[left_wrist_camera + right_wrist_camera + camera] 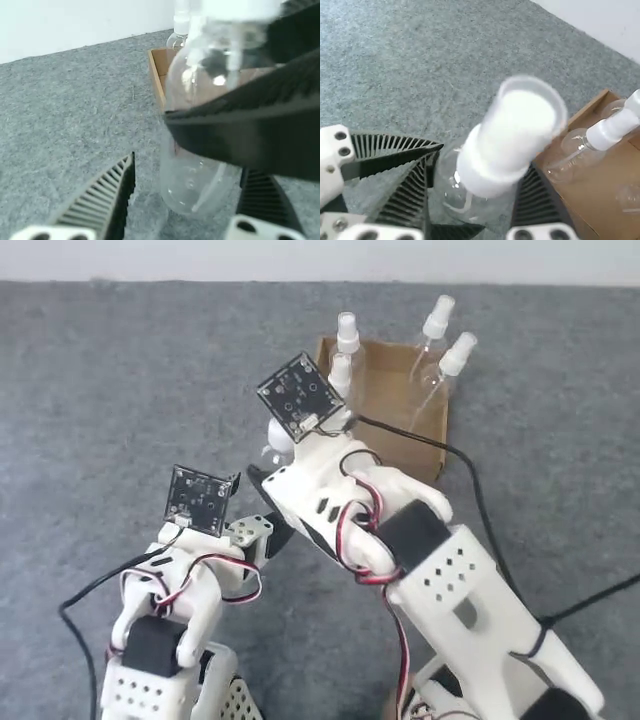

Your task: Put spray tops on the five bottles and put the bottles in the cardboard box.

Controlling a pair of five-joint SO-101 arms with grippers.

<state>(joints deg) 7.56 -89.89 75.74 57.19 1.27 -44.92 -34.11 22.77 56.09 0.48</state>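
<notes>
Grey felt-like bench [120, 370], two white arms side by side at the near edge: right arm [470, 580] large and stretched far toward the box, left arm [170, 600] shorter, angled in beside it. Brown cardboard box [385, 380] open-topped, far centre-right. Four clear bottles with white sprayers [425, 365] stand in it, two at its left wall, two toward its right. Fifth clear plastic bottle [195, 185] is just outside the box's near-left corner, between both arms. Cannot tell if its base touches the bench. White spray top [512, 135] is seated on its neck, apparently on. Right tool [475, 200] looks clenched on the bottle's upper body, one black jaw crossing its front. Left tool [187, 195] is released, ribbed jaws straddling the bottle's base with a gap on at least one side. Risks, as judged: a lift toward the box could drag the base against the spread left jaws and twist the smooth round bottle in its grip. The box's left side is already crowded, so the incoming bottle may topple the two standing there. The light box could be shoved if the bottle clips its rim.
</notes>
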